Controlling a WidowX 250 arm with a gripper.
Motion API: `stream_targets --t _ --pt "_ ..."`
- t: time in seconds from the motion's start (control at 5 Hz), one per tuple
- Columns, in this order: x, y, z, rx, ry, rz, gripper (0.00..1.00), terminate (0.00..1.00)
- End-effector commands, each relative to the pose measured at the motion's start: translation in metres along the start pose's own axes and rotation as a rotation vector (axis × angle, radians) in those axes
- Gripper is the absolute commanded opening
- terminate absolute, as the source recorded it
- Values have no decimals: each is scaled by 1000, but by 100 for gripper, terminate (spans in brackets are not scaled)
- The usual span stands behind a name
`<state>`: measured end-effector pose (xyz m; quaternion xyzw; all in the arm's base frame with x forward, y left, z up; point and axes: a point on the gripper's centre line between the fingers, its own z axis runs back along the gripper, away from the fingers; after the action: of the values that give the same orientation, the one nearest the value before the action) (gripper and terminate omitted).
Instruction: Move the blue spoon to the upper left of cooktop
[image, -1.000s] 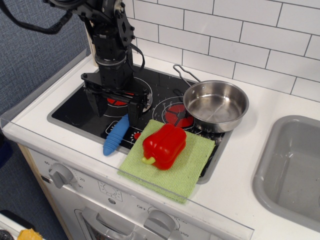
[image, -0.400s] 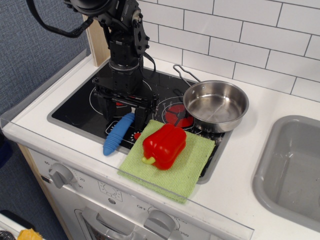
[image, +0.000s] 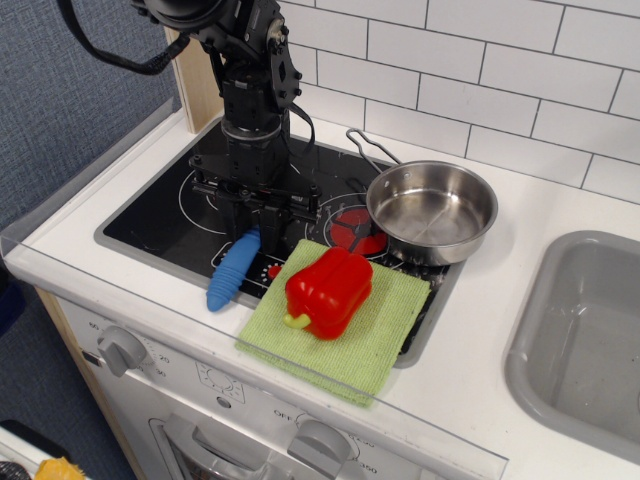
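Since earlier, gripper (image: 256, 216) closed onto ribbed blue spoon (image: 230, 271) at black cooktop's (image: 160, 215) front edge; white tiles behind.

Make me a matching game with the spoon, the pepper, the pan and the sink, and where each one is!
Things:
1. blue spoon
2. red pepper
3. steel pan
4. sink

Places:
A. on the green cloth
B. far right, sunk into the white counter
C. on the front edge of the cooktop, under the gripper
D. on the cooktop's right side, wire handle pointing to the tiled wall

Pairs: 1-C, 2-A, 3-D, 4-B
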<state>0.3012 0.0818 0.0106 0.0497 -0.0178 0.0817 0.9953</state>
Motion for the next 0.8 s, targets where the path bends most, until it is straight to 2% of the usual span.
stream_targets --t 0.0,0.2,0.6 --pt "2 13 26 -58 -77 21 0 0" --pt "26 29 57 -131 -124 -1 0 0" --pt "98 54 64 -114 -136 -27 0 0"
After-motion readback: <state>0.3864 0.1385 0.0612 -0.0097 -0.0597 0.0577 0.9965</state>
